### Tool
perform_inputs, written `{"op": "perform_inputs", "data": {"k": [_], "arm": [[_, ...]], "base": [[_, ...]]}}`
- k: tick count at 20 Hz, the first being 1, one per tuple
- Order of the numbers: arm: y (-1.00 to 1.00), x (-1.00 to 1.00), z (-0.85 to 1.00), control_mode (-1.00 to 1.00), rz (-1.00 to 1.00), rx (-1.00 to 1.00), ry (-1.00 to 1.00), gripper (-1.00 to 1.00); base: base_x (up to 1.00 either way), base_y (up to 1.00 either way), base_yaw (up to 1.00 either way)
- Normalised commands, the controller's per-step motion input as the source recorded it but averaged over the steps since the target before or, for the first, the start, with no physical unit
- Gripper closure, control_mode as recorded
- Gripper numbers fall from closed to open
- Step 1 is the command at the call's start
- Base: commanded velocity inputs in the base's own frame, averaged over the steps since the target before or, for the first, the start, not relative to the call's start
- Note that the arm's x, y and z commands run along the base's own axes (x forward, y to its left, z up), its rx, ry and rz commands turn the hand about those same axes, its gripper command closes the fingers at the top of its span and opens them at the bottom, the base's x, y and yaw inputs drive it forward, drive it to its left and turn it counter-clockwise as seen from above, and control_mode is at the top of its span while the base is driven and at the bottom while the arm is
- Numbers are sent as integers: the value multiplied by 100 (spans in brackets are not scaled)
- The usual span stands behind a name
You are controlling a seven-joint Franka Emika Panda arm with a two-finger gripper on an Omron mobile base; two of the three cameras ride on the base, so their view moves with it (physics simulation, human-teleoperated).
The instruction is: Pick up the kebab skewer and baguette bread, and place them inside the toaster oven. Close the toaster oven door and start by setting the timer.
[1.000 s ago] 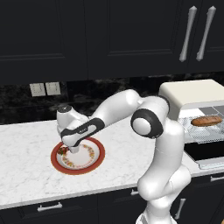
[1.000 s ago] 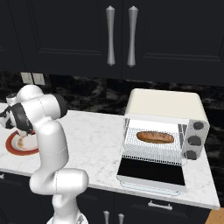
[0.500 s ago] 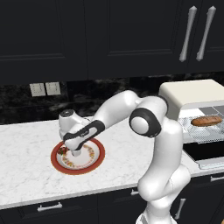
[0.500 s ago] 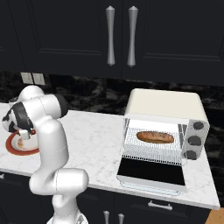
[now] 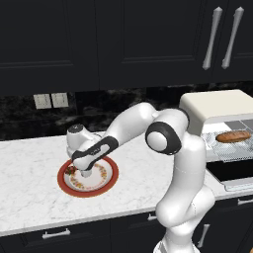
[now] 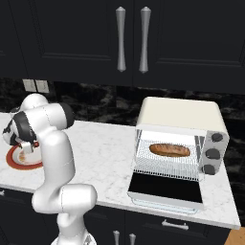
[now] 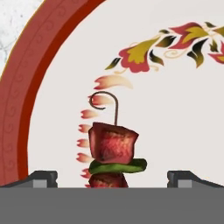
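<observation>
Item 1, gripper [image 7: 112, 179]: seen in the hand view with its two dark fingertips spread wide, one at each lower corner, nothing pinched between them. It hung low over the plate, pointing down at the food.

Item 2, kebab skewer [image 7: 113, 151]: lay on the plate between the spread fingertips, a red chunk over a green slice over a second red chunk, with a thin curled wire end pointing away from the hand. No finger touched it (contact at the lower chunks could not be judged, since they ran off the bottom of the picture).

Item 3, plate [image 5: 109, 174]: white centre, red rim, floral border; sat on the marble counter [image 5: 29, 197] at the arm's left. In the left base view the hand covered part of it, with a scrap of red food showing at its left edge.

Item 4, toaster oven [image 6: 182, 115]: cream-white, well apart from the plate, toward the right end of the counter.

Item 5, toaster oven door [image 6: 165, 187]: folded down and open.

Item 6, baguette bread [image 6: 169, 150]: already lying on the wire rack inside.

Step in hand, by judgement: the bread half was done and the skewer pick-up was under way. The next move probably called for a short descent, the fingers closing across the chunks, then a lift and a long carry to the rack.
</observation>
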Motion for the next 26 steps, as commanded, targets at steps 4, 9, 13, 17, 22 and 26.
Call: {"op": "perform_inputs", "data": {"k": [4,9,13,17,22,26], "arm": [[0,0,0,-100,0,0,0,-100],[0,0,0,-100,0,0,0,100],[0,0,0,-100,0,0,0,100],[0,0,0,-100,0,0,0,100],[0,0,0,-100,0,0,0,100],[0,-37,1,-100,0,0,-10,100]], "base": [[0,0,0],[0,0,0],[0,0,0],[0,0,0],[0,0,0],[0,0,0]]}}
